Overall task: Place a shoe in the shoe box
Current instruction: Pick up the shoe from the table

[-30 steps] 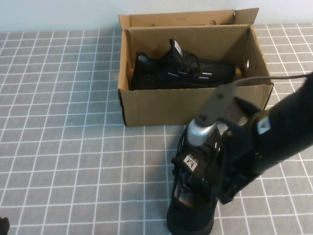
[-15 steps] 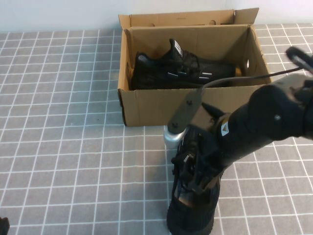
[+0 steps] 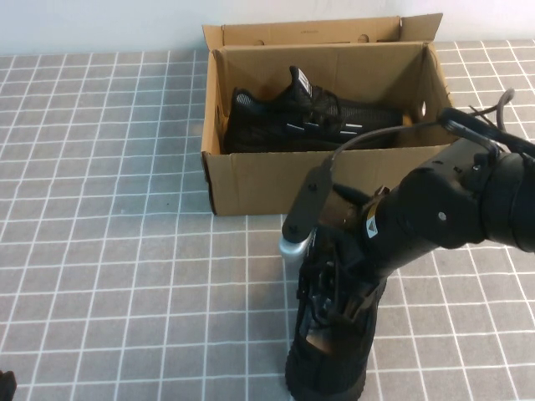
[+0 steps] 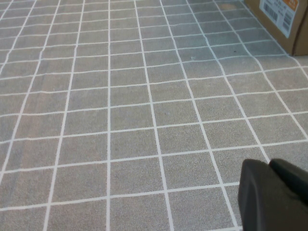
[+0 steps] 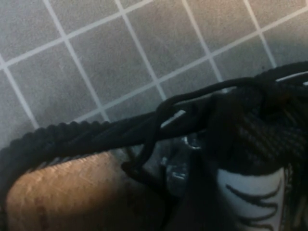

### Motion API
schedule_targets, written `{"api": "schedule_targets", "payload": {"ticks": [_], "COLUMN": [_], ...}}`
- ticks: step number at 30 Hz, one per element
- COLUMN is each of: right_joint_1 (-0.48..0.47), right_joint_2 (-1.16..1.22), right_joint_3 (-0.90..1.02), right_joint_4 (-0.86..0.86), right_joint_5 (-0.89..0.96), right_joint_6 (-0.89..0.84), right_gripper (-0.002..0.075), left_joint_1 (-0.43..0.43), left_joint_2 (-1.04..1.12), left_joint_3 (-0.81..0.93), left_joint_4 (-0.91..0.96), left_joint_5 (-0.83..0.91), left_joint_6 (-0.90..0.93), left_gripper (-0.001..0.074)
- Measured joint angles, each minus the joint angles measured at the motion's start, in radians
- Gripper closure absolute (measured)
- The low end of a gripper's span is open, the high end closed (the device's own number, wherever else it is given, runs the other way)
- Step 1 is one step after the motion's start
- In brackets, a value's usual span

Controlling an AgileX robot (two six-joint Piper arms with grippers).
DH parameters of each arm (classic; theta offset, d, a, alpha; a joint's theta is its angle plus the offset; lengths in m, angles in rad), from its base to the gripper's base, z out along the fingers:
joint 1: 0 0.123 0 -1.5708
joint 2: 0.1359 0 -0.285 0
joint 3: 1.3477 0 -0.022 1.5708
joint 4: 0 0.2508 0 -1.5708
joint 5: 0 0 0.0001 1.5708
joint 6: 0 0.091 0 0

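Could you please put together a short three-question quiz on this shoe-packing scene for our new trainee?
1. True or false: the shoe box already holds a sneaker.
2. Multiple choice: where is the shoe that remains to be packed? A) on the table in front of the box; B) on the box lid; C) behind the box.
3. Short answer: which gripper is down at that shoe?

Key:
1. True; it lies on its side inside.
2. A.
3. The right gripper, lowered onto the shoe's opening; the left gripper sits low over bare table, away from both.
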Motion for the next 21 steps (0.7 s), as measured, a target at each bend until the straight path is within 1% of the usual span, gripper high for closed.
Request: {"api": "schedule_targets", "payload": {"ticks": [4,8,14,17,21], "right_joint_1": [0.002,0.002,0.002,0.002,0.002], "right_joint_2": [0.002,0.002,0.002,0.002,0.002], "right_joint_3": [-0.028,-0.057,-0.089,-0.095,-0.097], "right_joint_4": [-0.027,-0.088,-0.14,-0.143,-0.156], "right_joint_5": [0.033,0.055,0.117,0.139,0.134], "right_joint_6": [0.0,0.022,0.071,0.073,0.073], "right_gripper": [0.0387,0.0407,0.0405,0.0347,0.0217], "left_joint_1": [0.0,0.0,0.0,0.0,0.0], "left_joint_2": [0.0,0.0,0.0,0.0,0.0], "left_joint_3": [0.0,0.0,0.0,0.0,0.0], "left_joint_4": [0.0,0.0,0.0,0.0,0.0], "left_joint_5": [0.0,0.0,0.0,0.0,0.0], "left_joint_6": [0.0,0.0,0.0,0.0,0.0], "left_gripper": [0.0736,0.0736,0.0736,0.0736,0.0736]}}
